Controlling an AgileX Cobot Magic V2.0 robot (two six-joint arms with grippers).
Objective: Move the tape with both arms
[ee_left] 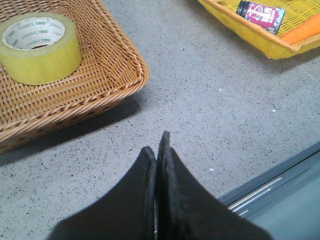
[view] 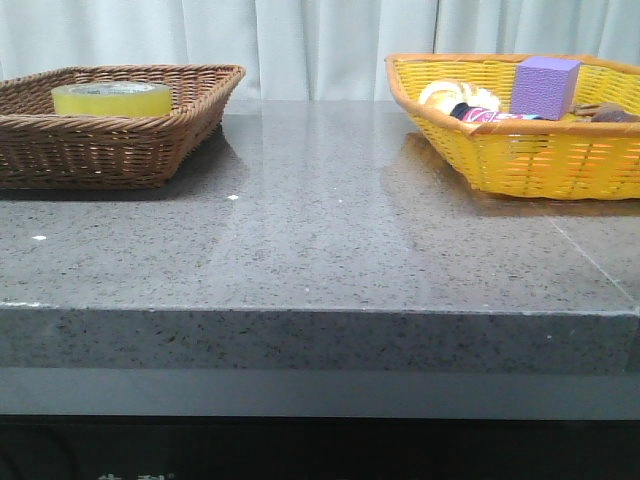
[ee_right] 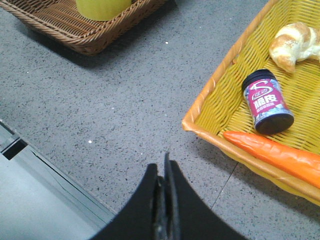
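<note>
The yellow-green tape roll (view: 111, 98) lies flat in the brown wicker basket (view: 150, 150) at the back left of the table. It also shows in the left wrist view (ee_left: 39, 47) and partly in the right wrist view (ee_right: 102, 7). My left gripper (ee_left: 158, 145) is shut and empty, over the bare table in front of the brown basket (ee_left: 115, 85). My right gripper (ee_right: 162, 167) is shut and empty, over the table near the front edge, beside the yellow basket (ee_right: 220, 100). Neither arm shows in the front view.
The yellow basket (view: 520, 150) at the back right holds a purple cube (view: 545, 86), a croissant (ee_right: 294, 44), a small dark jar with a pink label (ee_right: 266, 101) and a carrot (ee_right: 277, 155). The grey stone table (view: 320, 240) ends at a front edge.
</note>
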